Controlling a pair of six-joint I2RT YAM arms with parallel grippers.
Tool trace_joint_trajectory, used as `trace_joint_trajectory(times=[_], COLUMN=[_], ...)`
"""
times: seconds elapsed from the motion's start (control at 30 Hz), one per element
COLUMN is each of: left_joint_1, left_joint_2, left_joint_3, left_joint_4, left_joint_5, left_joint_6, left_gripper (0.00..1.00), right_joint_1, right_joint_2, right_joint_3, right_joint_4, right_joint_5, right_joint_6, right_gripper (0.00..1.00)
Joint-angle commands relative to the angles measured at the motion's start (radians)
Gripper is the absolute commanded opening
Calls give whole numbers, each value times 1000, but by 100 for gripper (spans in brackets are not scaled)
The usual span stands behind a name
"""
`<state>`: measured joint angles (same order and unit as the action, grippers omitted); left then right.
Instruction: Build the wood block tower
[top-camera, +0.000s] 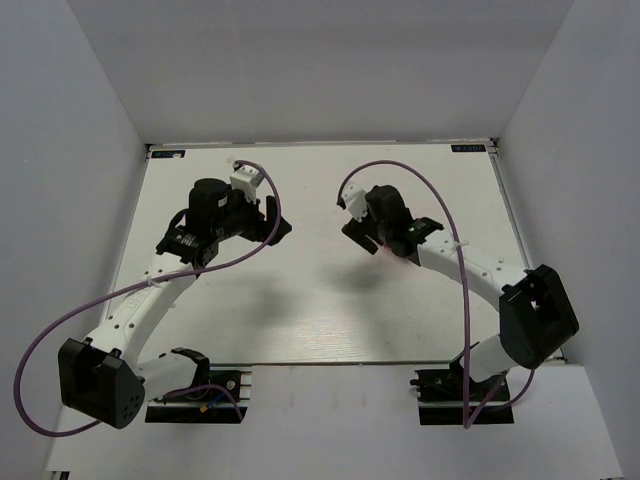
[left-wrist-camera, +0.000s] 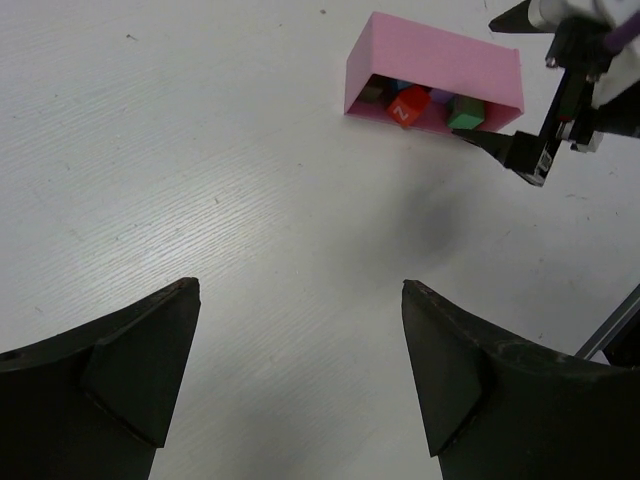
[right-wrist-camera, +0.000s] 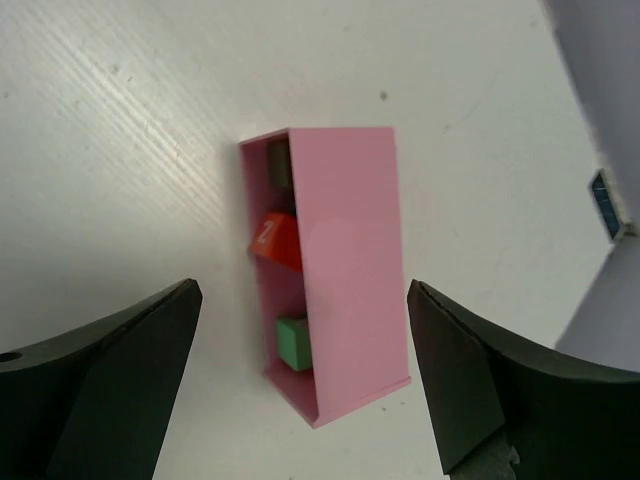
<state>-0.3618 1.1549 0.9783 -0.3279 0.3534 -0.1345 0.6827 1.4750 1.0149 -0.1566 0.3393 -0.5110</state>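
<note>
Our left gripper (left-wrist-camera: 300, 295) gapes wide over the table (left-wrist-camera: 200, 150); our right gripper (right-wrist-camera: 302, 290), equally wide, hangs above the pink tray (right-wrist-camera: 350, 240), where we see the wood blocks (right-wrist-camera: 275, 240) unstacked, right of centre.

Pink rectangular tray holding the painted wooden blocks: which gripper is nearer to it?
Right. The right gripper hangs open over the pink rectangular tray, one fingertip almost at its end. The left gripper, also open, sits well back across the white table.
</note>
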Motion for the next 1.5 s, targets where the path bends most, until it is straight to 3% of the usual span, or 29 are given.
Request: trace_joint_trajectory(times=[0.0,0.13,0.43,1.47], left_joint_1=[6,6,6,6], left_joint_2=[-35,-35,-35,-26], left_joint_3=[-16,-16,-16,-16], left_joint_4=[13,13,13,23], left_joint_5=[32,41,50,59], left_joint_6=[16,16,16,16], left_gripper=[93,94,96,98], right_joint_1=[-79,-158,-252,-359], right_joint_2=[28,70,145,274], right_joint_3=[88,154,195,235], right_joint_4=[-184,-268,-277,-244], right_joint_5=[-201,-331,-371,-373], right_joint_6=[74,75,55,-35], right_gripper=[90,90,90,90])
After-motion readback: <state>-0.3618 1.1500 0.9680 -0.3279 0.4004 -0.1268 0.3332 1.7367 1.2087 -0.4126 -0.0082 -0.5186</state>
